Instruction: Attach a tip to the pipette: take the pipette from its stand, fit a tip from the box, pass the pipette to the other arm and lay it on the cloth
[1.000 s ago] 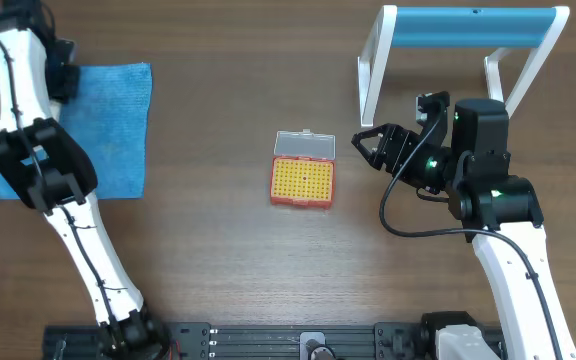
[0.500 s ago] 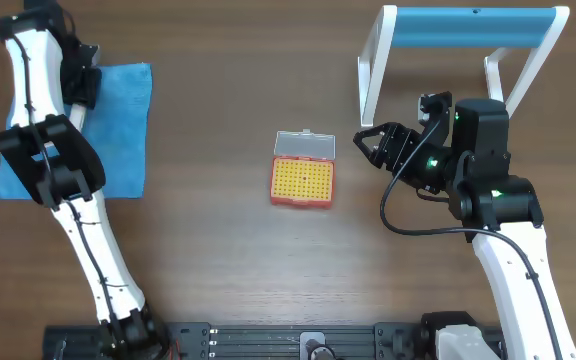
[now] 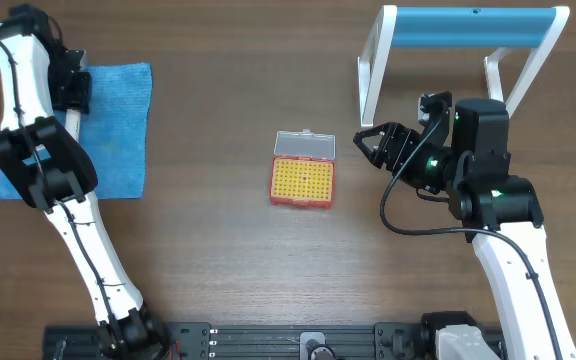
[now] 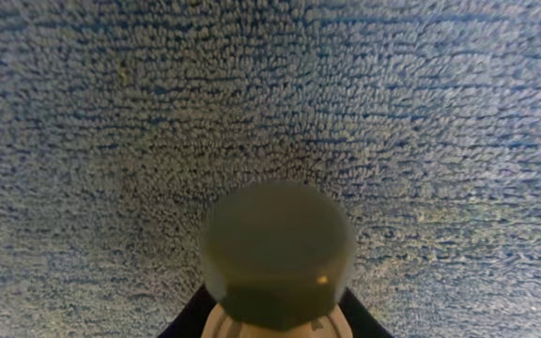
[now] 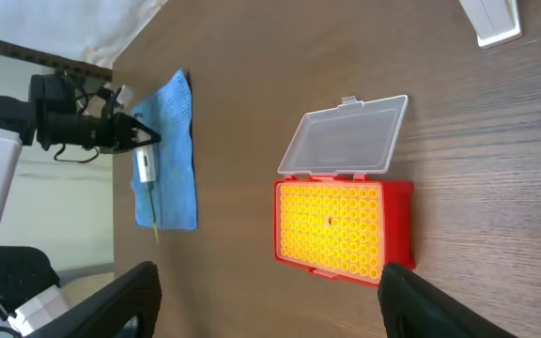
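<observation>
My left gripper (image 3: 71,92) is at the far left over the blue cloth (image 3: 118,120), shut on the pipette (image 3: 73,122). In the left wrist view the pipette's dark round knob (image 4: 278,253) sits between my fingers, with the cloth's weave (image 4: 252,94) close behind it. The right wrist view shows the pipette (image 5: 145,165) extending from the left gripper (image 5: 125,131) along the cloth (image 5: 175,141), a thin tip (image 5: 156,228) at its end. I cannot tell whether it touches the cloth. My right gripper (image 3: 366,143) stands open with nothing in it, right of the tip box (image 3: 303,182).
The red tip box (image 5: 341,230), full of yellow tips, stands mid-table with its clear lid (image 5: 346,141) folded back. The pipette stand (image 3: 468,25), a blue bar on white legs, is at the back right behind the right arm.
The left gripper with the pipette swung slightly right over the cloth, then back left and a little lower. The right arm has not moved.
</observation>
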You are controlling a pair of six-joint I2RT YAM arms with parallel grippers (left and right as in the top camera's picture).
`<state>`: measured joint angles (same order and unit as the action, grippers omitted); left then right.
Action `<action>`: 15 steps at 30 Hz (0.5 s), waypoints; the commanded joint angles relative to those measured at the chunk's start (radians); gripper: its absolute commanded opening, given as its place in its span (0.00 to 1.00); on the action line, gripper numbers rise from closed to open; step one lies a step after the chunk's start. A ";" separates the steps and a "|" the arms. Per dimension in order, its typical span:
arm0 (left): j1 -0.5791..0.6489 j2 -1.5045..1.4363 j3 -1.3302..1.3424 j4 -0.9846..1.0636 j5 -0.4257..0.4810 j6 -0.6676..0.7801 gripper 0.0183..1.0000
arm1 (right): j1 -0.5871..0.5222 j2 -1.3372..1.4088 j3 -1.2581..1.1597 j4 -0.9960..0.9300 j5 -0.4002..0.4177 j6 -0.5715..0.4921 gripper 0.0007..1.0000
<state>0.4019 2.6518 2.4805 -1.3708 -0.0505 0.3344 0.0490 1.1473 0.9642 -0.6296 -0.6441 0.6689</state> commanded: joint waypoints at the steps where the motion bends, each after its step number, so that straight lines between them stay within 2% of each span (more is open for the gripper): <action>1: 0.003 0.010 0.018 -0.001 0.022 -0.016 0.27 | 0.007 -0.004 0.009 0.001 0.013 0.008 0.75; 2: 0.003 0.010 0.018 -0.001 0.022 -0.017 0.37 | 0.007 -0.004 0.009 0.001 0.013 0.008 0.75; 4: 0.003 0.010 0.018 -0.002 0.022 -0.017 0.45 | 0.007 -0.004 0.009 0.001 0.013 0.008 0.75; 6: 0.003 0.010 0.018 -0.005 0.022 -0.017 0.67 | 0.007 -0.004 0.009 0.001 0.013 0.008 0.75; 8: 0.003 0.010 0.018 -0.005 0.022 -0.017 0.73 | 0.007 -0.004 0.009 0.001 0.013 0.008 0.75; 10: 0.003 0.010 0.018 -0.005 0.022 -0.017 0.89 | 0.007 -0.004 0.009 0.001 0.013 0.008 0.75; 11: 0.003 0.010 0.019 -0.008 0.022 -0.037 0.93 | 0.007 -0.004 0.009 0.002 0.013 0.008 0.75; 15: 0.002 -0.011 0.045 -0.058 0.026 -0.095 0.94 | 0.007 -0.004 0.009 0.002 0.017 0.008 0.75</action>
<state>0.4026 2.6518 2.4825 -1.4025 -0.0429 0.2886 0.0490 1.1473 0.9642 -0.6296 -0.6441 0.6693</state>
